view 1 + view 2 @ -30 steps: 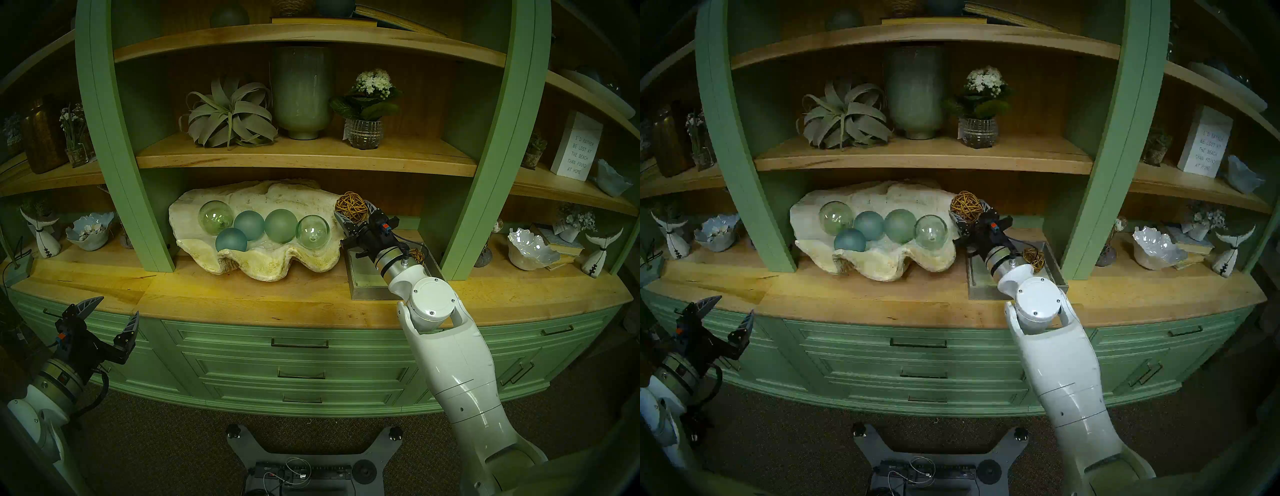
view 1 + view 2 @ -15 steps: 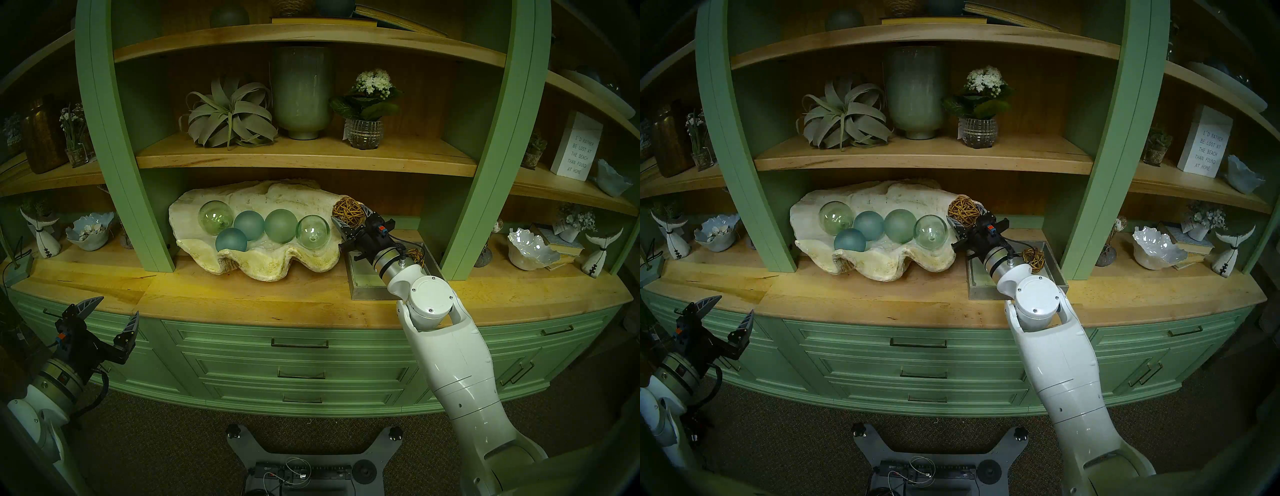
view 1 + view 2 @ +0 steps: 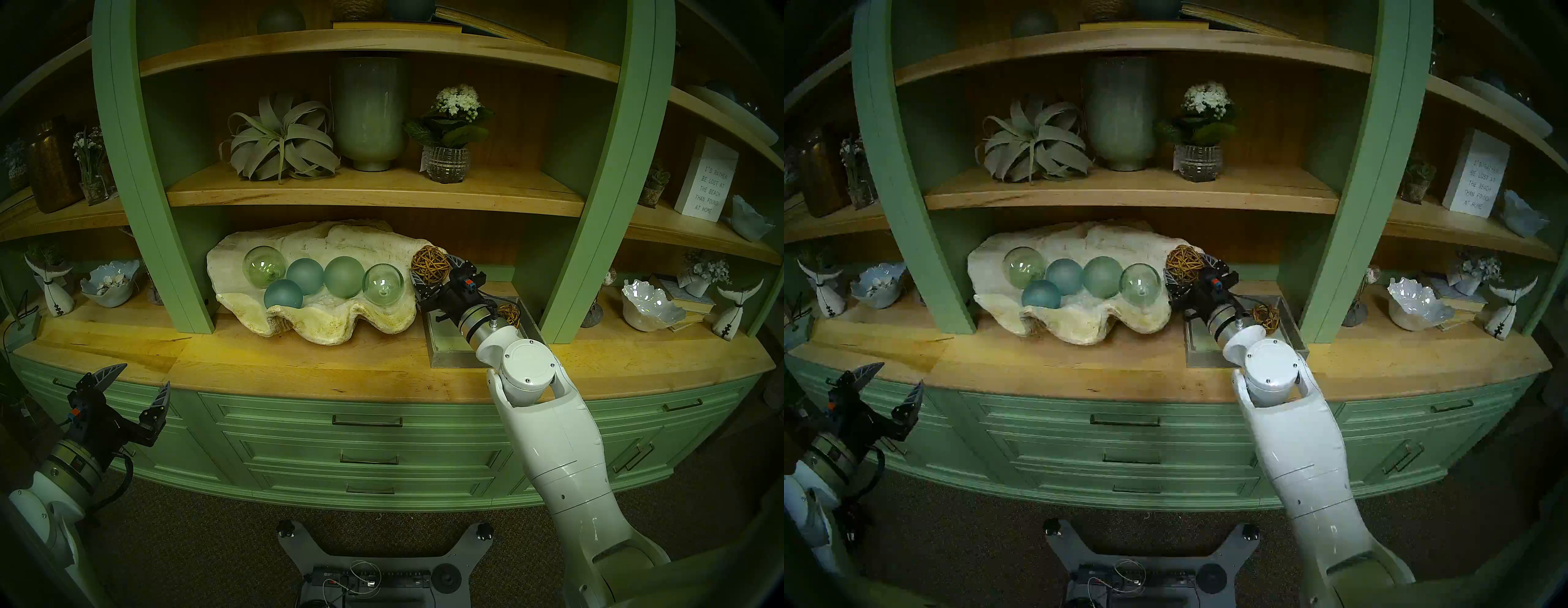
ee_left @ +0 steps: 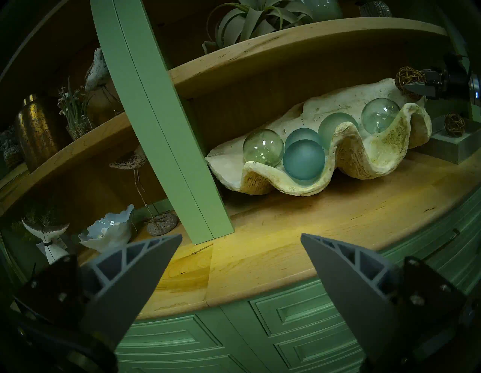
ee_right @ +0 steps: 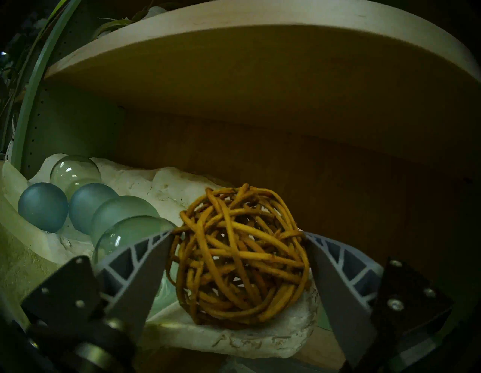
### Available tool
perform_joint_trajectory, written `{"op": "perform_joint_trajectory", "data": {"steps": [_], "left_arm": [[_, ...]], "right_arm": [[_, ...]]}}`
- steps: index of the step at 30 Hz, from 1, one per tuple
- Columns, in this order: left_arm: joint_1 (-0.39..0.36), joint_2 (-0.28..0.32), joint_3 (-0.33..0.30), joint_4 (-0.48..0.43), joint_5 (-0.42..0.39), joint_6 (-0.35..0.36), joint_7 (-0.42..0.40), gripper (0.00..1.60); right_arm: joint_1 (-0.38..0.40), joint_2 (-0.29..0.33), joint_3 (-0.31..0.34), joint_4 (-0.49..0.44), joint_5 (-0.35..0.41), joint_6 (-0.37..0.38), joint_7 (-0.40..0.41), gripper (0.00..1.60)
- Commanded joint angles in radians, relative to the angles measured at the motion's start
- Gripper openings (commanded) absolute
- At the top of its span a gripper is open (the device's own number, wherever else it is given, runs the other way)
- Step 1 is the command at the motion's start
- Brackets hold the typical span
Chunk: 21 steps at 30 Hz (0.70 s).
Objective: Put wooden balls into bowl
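Observation:
My right gripper (image 3: 433, 266) is opening around a brown woven wooden ball (image 3: 430, 264) at the right end of the big cream clam-shell bowl (image 3: 322, 327). In the right wrist view the ball (image 5: 238, 252) sits between both fingers, its underside on or just above the shell's right rim (image 5: 234, 338). The second wooden ball (image 3: 510, 315) lies in the grey square tray (image 3: 445, 342), partly hidden behind my right wrist. My left gripper (image 3: 144, 375) is open and empty, low at the left in front of the drawers, far from the bowl.
Several green and blue glass balls (image 3: 343, 276) fill the bowl's middle and left. A wooden shelf (image 3: 373, 199) hangs close above the bowl. Green cabinet posts (image 3: 572, 212) stand on either side. Small white bowls and figurines sit in the side bays.
My right gripper has brought the wooden ball down a little and slightly right, onto the bowl's right end. The left arm has not moved.

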State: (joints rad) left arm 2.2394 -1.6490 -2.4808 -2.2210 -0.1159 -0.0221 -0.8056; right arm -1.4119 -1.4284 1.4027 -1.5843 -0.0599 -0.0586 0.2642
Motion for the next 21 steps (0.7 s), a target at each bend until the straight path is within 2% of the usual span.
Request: {"op": "perform_joint_trajectory", "data": {"steps": [1,14,21], "left_arm": [[-0.002,0.000,-0.003,-0.027,-0.006,-0.002,-0.001,1.60],[-0.002,0.000,-0.003,-0.026,-0.006,-0.003,-0.001,1.60],[-0.003,0.001,-0.002,-0.024,-0.006,-0.003,-0.001,1.60]], "right_arm": [[0.025,0.001,0.008,-0.029,0.005,-0.007,0.003,1.60],[0.012,0.002,0.011,-0.068,-0.005,-0.019,-0.005,1.60],[-0.006,-0.002,0.076,-0.136,0.012,-0.010,-0.050,1.60]]}}
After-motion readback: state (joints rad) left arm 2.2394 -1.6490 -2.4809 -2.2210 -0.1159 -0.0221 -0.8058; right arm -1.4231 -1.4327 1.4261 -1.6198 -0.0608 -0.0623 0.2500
